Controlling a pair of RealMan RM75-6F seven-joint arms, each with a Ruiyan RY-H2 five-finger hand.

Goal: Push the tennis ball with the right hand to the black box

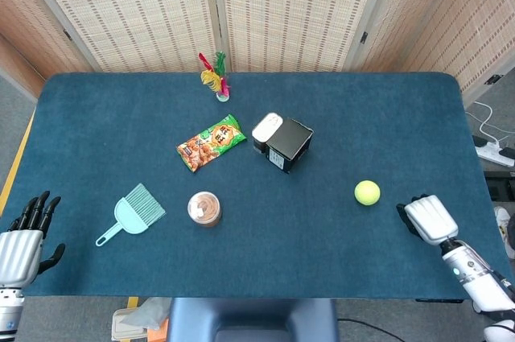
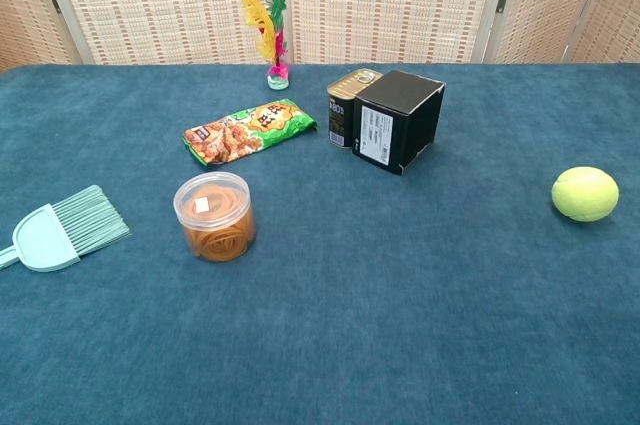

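The yellow-green tennis ball (image 1: 367,192) (image 2: 585,193) lies on the blue table, right of centre. The black box (image 1: 288,145) (image 2: 398,120) stands up and to the left of it, well apart. My right hand (image 1: 426,218) hovers just right of the ball near the table's right front corner, with a small gap between them. Its white back faces up and its dark fingers (image 1: 405,213) are curled under into a fist, holding nothing. My left hand (image 1: 24,241) hovers at the front left corner with its fingers spread and empty. Neither hand shows in the chest view.
A tin can (image 1: 267,126) (image 2: 347,105) stands against the box's left side. A snack bag (image 1: 211,142), a clear jar (image 1: 204,208), a teal brush (image 1: 133,213) and a feather shuttlecock (image 1: 216,78) lie further left. Bare cloth separates ball and box.
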